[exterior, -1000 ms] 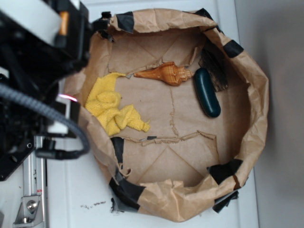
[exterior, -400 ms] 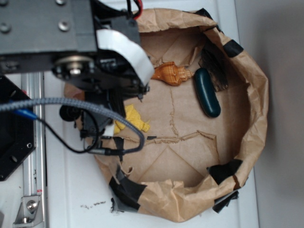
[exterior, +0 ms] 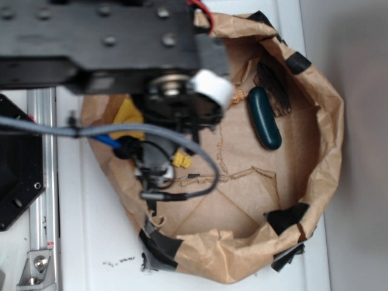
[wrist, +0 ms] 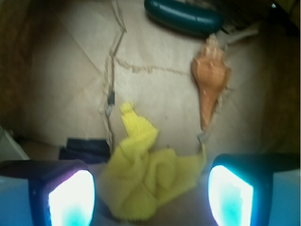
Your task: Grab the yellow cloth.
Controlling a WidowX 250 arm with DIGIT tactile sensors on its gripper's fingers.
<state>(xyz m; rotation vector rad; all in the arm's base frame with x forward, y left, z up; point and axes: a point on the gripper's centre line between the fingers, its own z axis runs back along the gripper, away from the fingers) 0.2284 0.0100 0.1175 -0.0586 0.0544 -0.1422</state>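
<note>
Between my two lit fingertips, my pincer (wrist: 150, 188) hangs spread wide above the yellow cloth (wrist: 146, 176), which lies crumpled on the brown paper floor beside the orange seashell (wrist: 210, 80).

You see an orange shell (wrist: 210, 80) just beside a dark green oblong case (wrist: 183, 17) in the brown paper bag (exterior: 321, 145).

Your arm (exterior: 121, 42) has swung right across the paper bag (exterior: 321, 121), now hiding most of the orange seashell (wrist: 210, 77) and the middle of the yellow cloth (exterior: 180, 160) from the exterior camera.
</note>
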